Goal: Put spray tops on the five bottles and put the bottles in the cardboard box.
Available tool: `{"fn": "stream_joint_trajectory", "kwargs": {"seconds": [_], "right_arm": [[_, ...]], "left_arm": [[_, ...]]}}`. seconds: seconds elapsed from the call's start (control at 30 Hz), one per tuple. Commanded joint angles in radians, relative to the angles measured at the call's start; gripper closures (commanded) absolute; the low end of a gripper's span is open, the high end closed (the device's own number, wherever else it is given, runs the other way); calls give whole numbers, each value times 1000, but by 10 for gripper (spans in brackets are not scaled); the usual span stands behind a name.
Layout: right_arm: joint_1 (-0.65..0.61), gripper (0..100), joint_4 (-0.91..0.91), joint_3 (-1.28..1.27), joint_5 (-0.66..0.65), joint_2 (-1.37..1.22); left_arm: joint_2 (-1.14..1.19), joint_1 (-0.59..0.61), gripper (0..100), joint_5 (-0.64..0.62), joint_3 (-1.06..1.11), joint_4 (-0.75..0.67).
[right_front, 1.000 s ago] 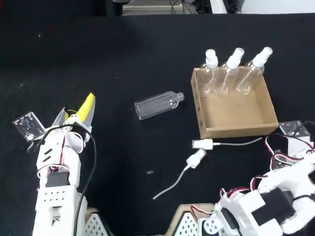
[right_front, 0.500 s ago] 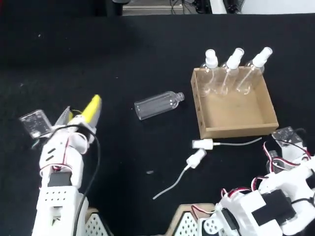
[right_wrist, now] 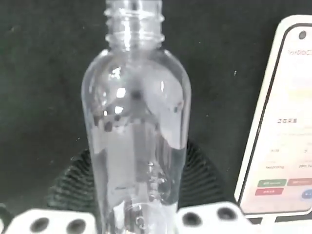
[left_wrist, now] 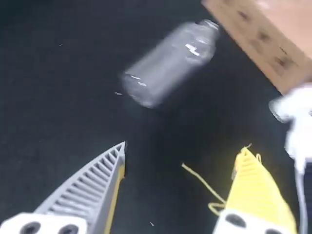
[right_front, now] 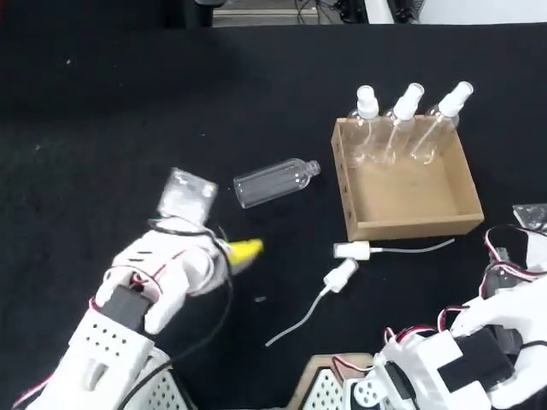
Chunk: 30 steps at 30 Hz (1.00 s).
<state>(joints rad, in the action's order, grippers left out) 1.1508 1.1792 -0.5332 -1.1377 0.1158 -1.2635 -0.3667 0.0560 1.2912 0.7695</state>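
Note:
An uncapped clear bottle (right_front: 275, 182) lies on its side on the black table, left of the cardboard box (right_front: 410, 224). Three bottles with spray tops (right_front: 402, 120) lean against the box's far wall. Two loose spray tops (right_front: 350, 250) (right_front: 340, 276) with long tubes lie in front of the box. My left gripper (right_front: 238, 251) hovers open just short of the lying bottle (left_wrist: 168, 63), its grey and yellow fingers (left_wrist: 256, 187) spread wide around bare table. My right gripper (right_wrist: 136, 204) is shut on another uncapped clear bottle (right_wrist: 136, 126), held neck away from the wrist.
The right arm's body (right_front: 479, 350) sits at the table's front right corner. A phone (right_wrist: 285, 126) stands beside the held bottle. One corner of the box (left_wrist: 263, 29) and a blurred spray top (left_wrist: 295, 122) lie beyond my left gripper.
The left arm has swung from the table's left side toward the middle, its gripper now pointing at the lying bottle and spray tops. The right arm shifted slightly to the right.

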Motion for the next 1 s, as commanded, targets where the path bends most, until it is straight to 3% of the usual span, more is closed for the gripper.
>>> {"fn": "stream_joint_trajectory", "kwargs": {"seconds": [0.0, 0.1, 0.37, 0.97], "right_arm": [[23, 988, 32, 67, 14, 41], [21, 988, 26, 68, 84, 41], [14, 988, -37, 65, 183, 41], [12, 988, -101, 61, 230, 38]], "left_arm": [[72, -117, 669, 38, -137, 38], [250, -166, 669, 41, -237, 52], [767, -433, 669, 35, -567, 149], [1378, -512, 669, 23, -1101, 149]]}}
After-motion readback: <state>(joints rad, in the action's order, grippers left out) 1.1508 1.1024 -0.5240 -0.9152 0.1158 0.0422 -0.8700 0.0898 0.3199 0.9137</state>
